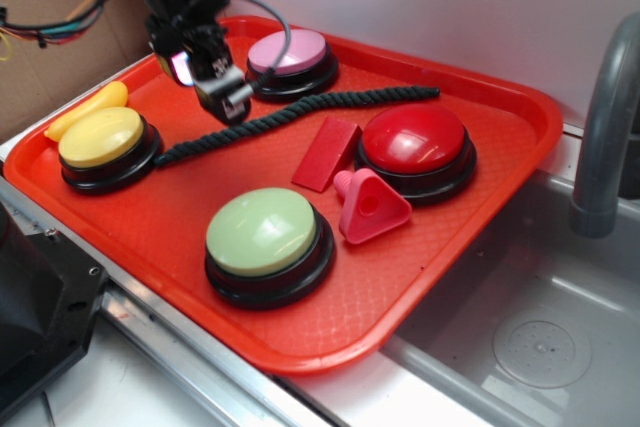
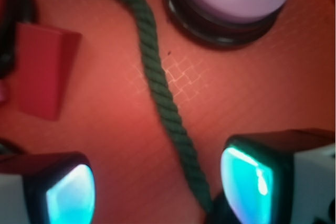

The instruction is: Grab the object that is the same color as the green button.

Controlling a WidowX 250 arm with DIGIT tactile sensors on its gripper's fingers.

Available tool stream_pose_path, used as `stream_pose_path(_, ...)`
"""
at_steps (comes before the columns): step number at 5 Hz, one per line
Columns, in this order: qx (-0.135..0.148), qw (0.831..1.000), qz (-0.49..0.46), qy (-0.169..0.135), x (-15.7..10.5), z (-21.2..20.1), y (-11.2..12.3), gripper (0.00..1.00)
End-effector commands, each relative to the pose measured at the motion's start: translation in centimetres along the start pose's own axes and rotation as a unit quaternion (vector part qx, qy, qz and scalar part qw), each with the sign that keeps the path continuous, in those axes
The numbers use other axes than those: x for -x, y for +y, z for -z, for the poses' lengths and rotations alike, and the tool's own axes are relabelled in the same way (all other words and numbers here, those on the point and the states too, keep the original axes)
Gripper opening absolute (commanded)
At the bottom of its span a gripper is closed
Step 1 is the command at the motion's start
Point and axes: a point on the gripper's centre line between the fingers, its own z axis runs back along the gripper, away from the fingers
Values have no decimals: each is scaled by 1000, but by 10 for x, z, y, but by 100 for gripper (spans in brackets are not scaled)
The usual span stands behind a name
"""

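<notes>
The black robot claw [image 1: 222, 92] hung over the back left part of the tray with its jaws spread apart and nothing held between them. In the wrist view its two glowing cyan finger pads [image 2: 71, 195] stood on either side of the long, thin, dark green twisted rope [image 2: 157, 85], which ran up between them across the tray floor; whether a pad touched the rope could not be told.

In the exterior view the rope [image 1: 290, 115] lay flat on the orange-red plastic tray [image 1: 500, 107], running diagonally from just beside the yellow domed push button [image 1: 100, 137] at the left to the back right, behind the red domed push button [image 1: 415, 139]. The pink-lilac domed push button [image 1: 288, 52] sat just behind the claw. A red wedge block [image 1: 325, 152] lay beside the rope's middle, in front of it, next to the red button. A pink triangular block [image 1: 372, 209] lay in front of the wedge. The large pale-green domed push button on a black round base [image 1: 262, 232] stood at the tray's front, well apart from the rope.
</notes>
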Motion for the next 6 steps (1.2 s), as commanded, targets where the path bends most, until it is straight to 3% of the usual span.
stream_pose_path(1,-10,1000,4,-11,-26,26,16,100)
stream_pose_path(2,-8,1000,3,-2,-26,34,14,100)
stream_pose_path(3,-18,1000,-19,14,-25,39,15,0)
stream_pose_path(4,-17,999,-30,6,-25,41,15,0)
stream_pose_path(6,-21,999,-27,16,-27,27,10,0)
